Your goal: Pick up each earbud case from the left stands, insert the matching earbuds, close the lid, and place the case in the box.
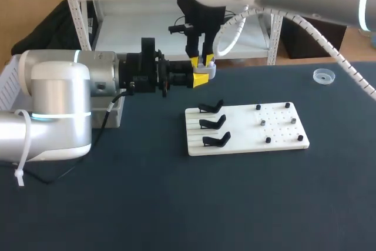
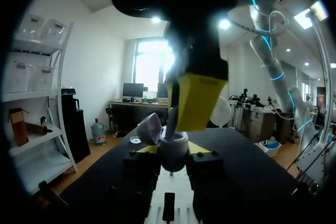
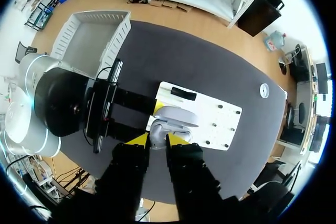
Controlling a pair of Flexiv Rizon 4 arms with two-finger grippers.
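Closest to the head camera: right arm, stretched sideways above the counter. Left pincer pinching the earbud case from two sides, lid tilted open, up in the air just behind the white board. Right pincer pointing straight down, closed on the case from above. Three black stands in a column on the board's left half. Small dark and metallic pieces dotted over its right half. White box at the counter's left edge.
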